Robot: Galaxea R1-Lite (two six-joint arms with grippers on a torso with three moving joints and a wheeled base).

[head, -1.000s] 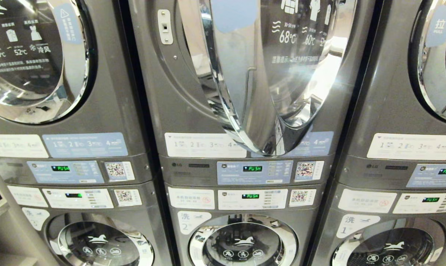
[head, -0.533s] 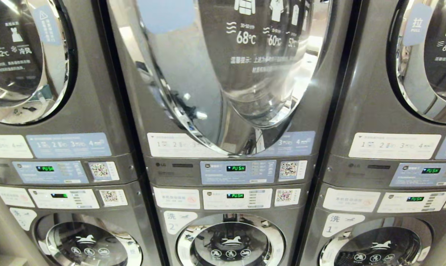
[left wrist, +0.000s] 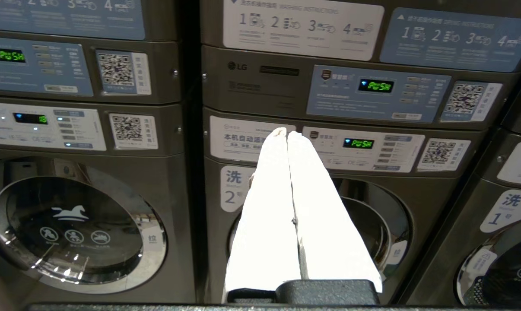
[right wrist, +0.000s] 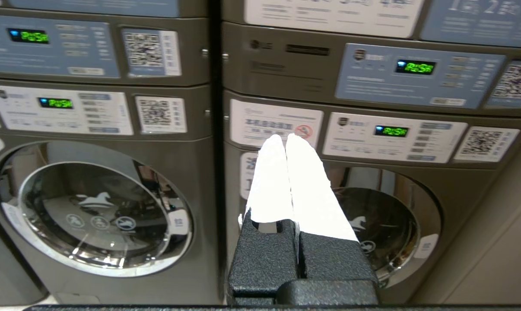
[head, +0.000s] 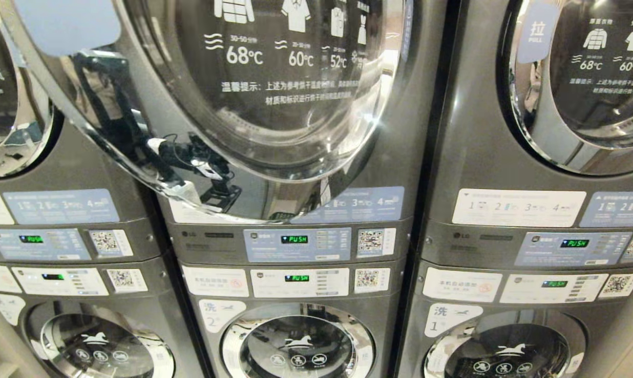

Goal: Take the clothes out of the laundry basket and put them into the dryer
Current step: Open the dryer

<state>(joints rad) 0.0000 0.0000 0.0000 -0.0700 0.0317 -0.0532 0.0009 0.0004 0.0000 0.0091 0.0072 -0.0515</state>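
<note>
Stacked laundry units seen from the robot's head: dryers above, washers below, in three columns. The middle dryer's door [head: 232, 105] stands swung out toward the camera, its chrome rim and glass filling the upper left of the head view, which leaves the drum mouth behind it accessible for loading; the drum itself is hidden by the door. Below it lie the dryer control panel [head: 298, 244] showing "PUSH" and the washer door marked 2 [head: 295, 346].

Left gripper [left wrist: 286, 133]: white fingers pressed together, holding nothing, pointed level at the middle column's washer panel. Right gripper [right wrist: 285, 138]: fingers likewise together and empty, aimed at the neighbouring column's washer panel [right wrist: 392, 136]. Both arms appear to be moving level in front of the machines, out of the head view, probably so that they stay clear of the open door.

Neither the laundry basket nor any clothes appear in any view; their location cannot be told. Judged from this, no garment has yet been picked up, and loading remains to be done.
</note>
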